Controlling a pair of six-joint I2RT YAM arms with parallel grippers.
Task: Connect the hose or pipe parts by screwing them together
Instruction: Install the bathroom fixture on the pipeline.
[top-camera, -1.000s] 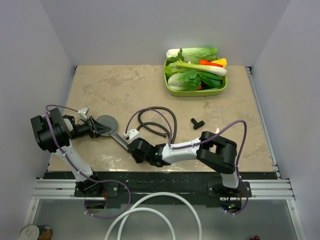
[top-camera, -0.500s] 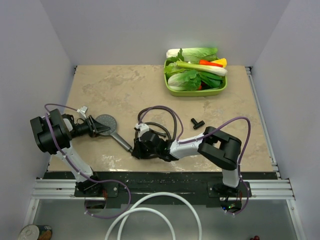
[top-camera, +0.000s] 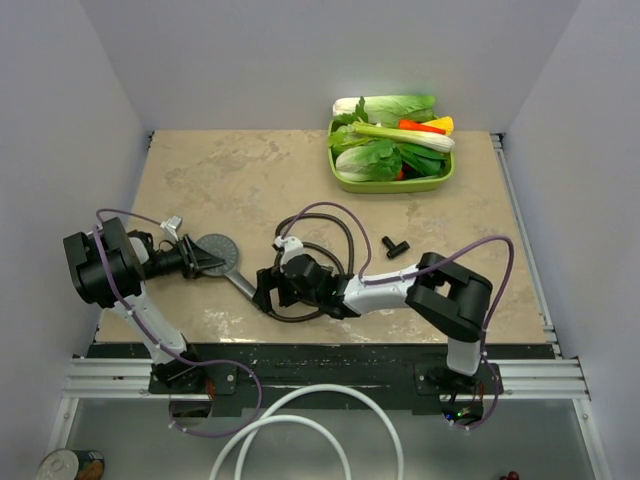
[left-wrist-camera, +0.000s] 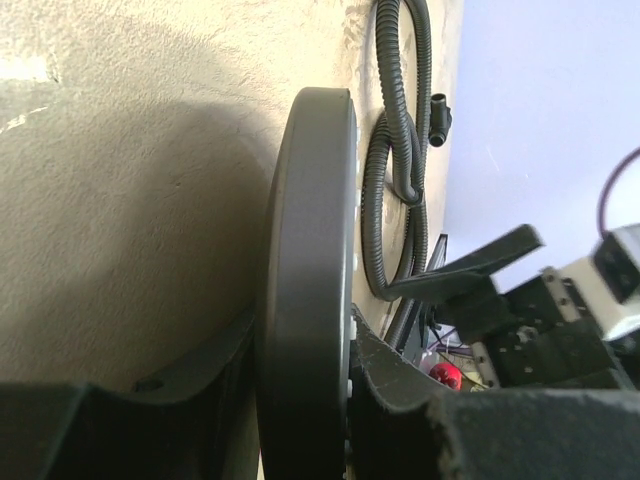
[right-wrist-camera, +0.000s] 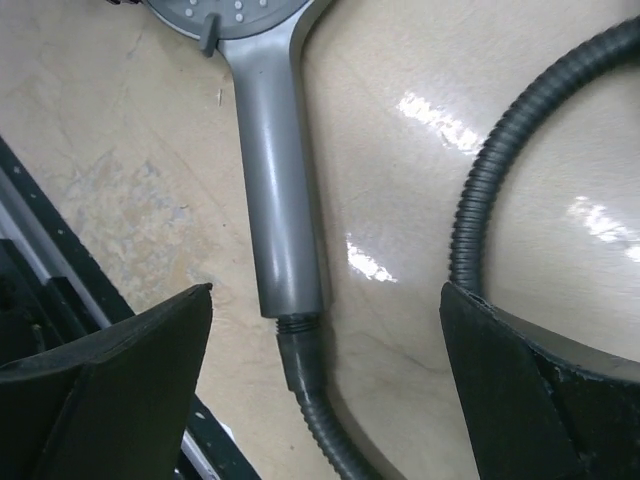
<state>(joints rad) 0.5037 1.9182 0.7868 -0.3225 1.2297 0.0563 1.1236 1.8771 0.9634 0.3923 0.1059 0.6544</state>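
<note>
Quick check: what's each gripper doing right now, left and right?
Left gripper: closed on the shower head.
Right gripper: open, holding nothing.

Bare tabletop (top-camera: 230, 170) beyond the shower head (top-camera: 218, 250); hose coil (right-wrist-camera: 468, 215), T-fitting (top-camera: 395, 246), vegetable tray (top-camera: 390, 187) as obstacles further right.

– Where does the shower head (top-camera: 214, 250) lie?
– On the table (top-camera: 220, 170), at my left. Its disc sits between the fingers of my left gripper (top-camera: 203, 259), and its handle (right-wrist-camera: 280, 190) runs toward my near right.
– And the hose (right-wrist-camera: 497, 180)?
– It is coiled mid-table, right of the head. One end meets the handle's tip between the fingers of my right gripper (top-camera: 264, 292), touching neither.
– The T-fitting (top-camera: 396, 246)?
– Right of the coil, apart from it. Behind it, at the far right, the tray (top-camera: 392, 187) holds vegetables (top-camera: 385, 155).
</note>
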